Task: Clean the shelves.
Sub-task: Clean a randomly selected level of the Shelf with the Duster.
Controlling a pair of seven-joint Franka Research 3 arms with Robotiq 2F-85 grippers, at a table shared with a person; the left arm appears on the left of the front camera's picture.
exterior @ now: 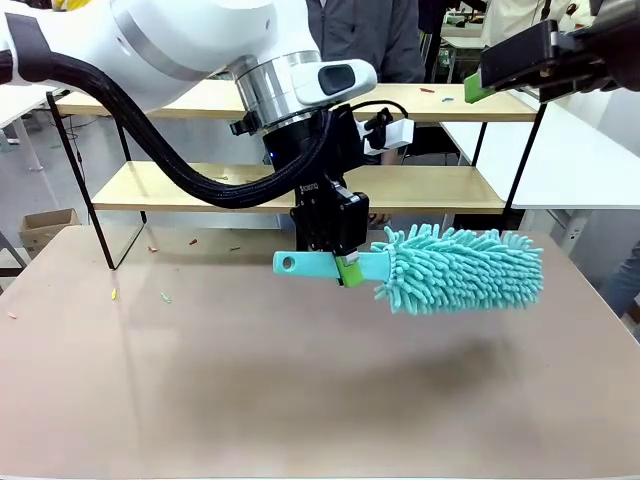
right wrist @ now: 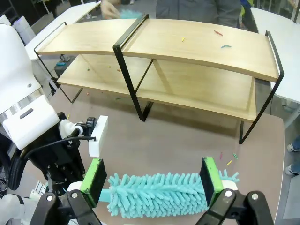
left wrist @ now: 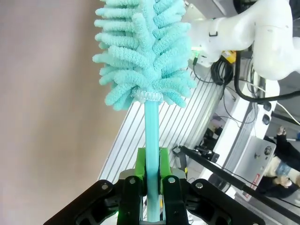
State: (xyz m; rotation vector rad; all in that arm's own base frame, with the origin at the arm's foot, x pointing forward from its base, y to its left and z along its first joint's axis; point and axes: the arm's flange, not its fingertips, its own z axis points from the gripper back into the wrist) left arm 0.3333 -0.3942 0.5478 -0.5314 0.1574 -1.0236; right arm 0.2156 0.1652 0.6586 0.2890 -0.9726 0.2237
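- Teal and fluffy, the duster (exterior: 460, 268) hung level above the counter (exterior: 300, 410). Its handle was clamped tight in the left gripper (exterior: 345, 268), well short of the shelves (exterior: 430, 188) at the far side.
- The right gripper (right wrist: 152, 177) sat high over the duster, jaws spread wide, nothing in them.
- Best play from there, I'd say: carry the head across, lay the fluff flat on a board and sweep lengthways with light pressure. That way the scraps (right wrist: 219, 33) on the top board would go off the end, not down onto the lower tier.
- The grip sat partway along the handle, so a hard push could twist it in the pads.
- The black centre post (right wrist: 132, 61) was the one to watch: each sweep would have to stop or lift there.
- Stray bits (exterior: 165, 297) littered the counter, and a cardboard box (exterior: 45, 228) sat on the floor at left. A person (exterior: 365, 40) stood just behind the shelves, probably within a long stroke's reach.
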